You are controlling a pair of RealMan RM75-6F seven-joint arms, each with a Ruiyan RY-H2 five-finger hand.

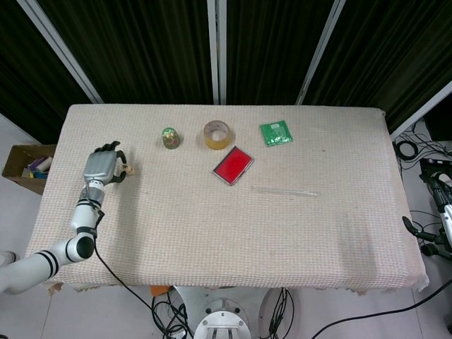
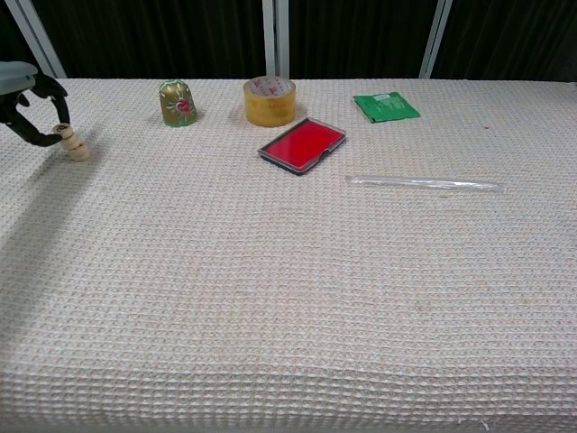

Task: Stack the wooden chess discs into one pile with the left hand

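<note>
A short pile of pale wooden chess discs [image 2: 78, 150] stands near the table's far left edge; in the head view the pile [image 1: 130, 170] shows just right of the hand. My left hand [image 2: 25, 101] [image 1: 103, 165] reaches in from the left and pinches one more wooden disc [image 2: 61, 132] between thumb and a finger. That disc sits at the pile's top, shifted slightly left. My right hand [image 1: 432, 237] shows only partly, off the table at the right edge of the head view, and how its fingers lie is unclear.
Along the back stand a green-gold bell-shaped ornament [image 2: 178, 103], a roll of tan tape [image 2: 270, 100] and a green packet [image 2: 385, 106]. A red flat case [image 2: 303, 144] and a clear plastic stick [image 2: 424, 183] lie mid-table. A cardboard box [image 1: 25, 167] sits on the floor at the left.
</note>
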